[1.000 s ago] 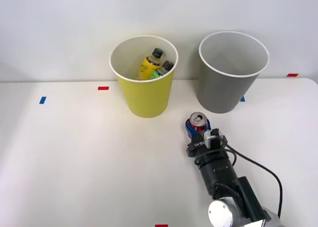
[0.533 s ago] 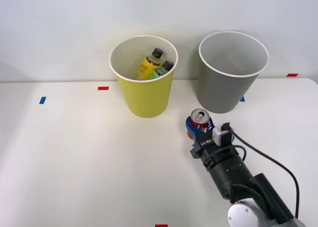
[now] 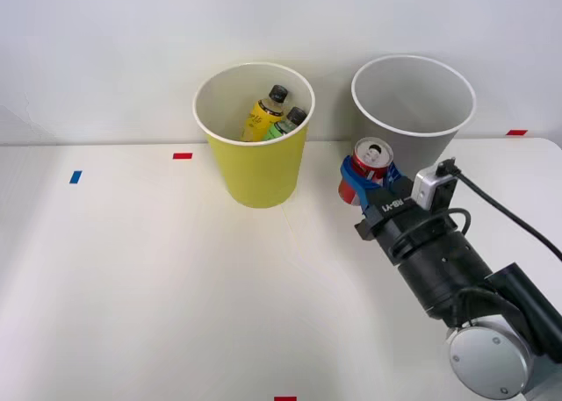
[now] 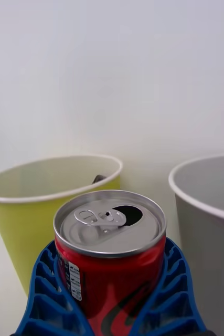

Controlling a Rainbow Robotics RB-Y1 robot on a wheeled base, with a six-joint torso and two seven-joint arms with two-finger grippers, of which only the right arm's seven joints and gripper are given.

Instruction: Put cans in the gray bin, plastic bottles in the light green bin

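- Right now your right gripper (image 3: 371, 175) is clamped on the red can (image 3: 370, 168), blue ribbed fingers (image 4: 49, 289) pressed against both sides of it.
- Can is upright, silver top facing up, tab flat, mouth hole open.
- You're holding it off the white table (image 3: 132, 278), in front of the gray bin (image 3: 411, 125), overlapping that bin's lower left wall in the front view; can top sits below the bin's white rim.
- Can is not over the bin mouth; it lies between the two bins, nearer the gray one.
- From the wrist camera, the can top sits at about the height of both rims, yellow-green bin (image 4: 43, 210) on one side, gray bin (image 4: 209, 226) on the other.
- Gray bin's white inside looks bare as far as you can see in.
- Yellow-green bin (image 3: 255, 133) stands to the left of the gray one, apart from it, both near the back wall.
- Two black-capped bottles lean inside the yellow-green bin: yellow-label bottle (image 3: 264, 114) and green-label bottle (image 3: 287, 123) just beside it, touching or nearly so.
- Your arm comes in from the lower right, with a black cable looping off the wrist.
- Tape marks on the table: red marks (image 3: 182, 155) and blue marks (image 3: 75, 176).
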